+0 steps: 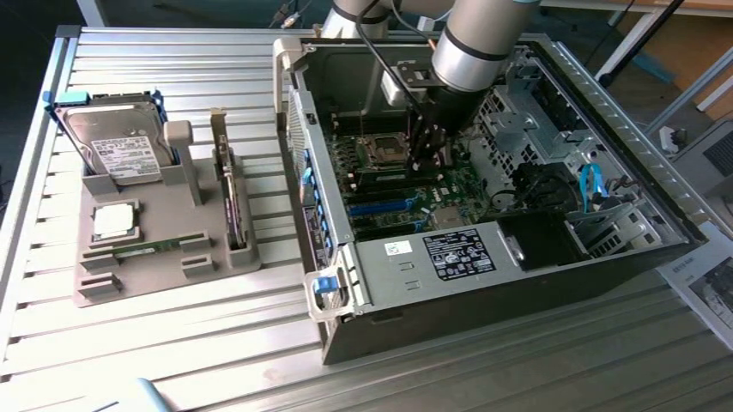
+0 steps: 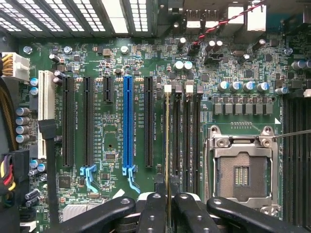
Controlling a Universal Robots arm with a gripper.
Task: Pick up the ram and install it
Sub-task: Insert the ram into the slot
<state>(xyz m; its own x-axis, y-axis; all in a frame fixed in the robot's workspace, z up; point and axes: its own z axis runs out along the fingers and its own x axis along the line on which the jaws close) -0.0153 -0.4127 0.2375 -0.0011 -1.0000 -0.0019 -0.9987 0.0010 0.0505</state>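
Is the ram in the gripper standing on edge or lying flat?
On edge: the ram shows its thin edge, parallel to the memory slots.

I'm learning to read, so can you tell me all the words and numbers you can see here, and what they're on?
Nothing here can be read for sure.
Hard drive label: print too blurred.
Black label: white print too small.
White sticker: too small.
Motherboard print: white letters too small.
Ram held in the pincer: seen edge-on, no text shows.
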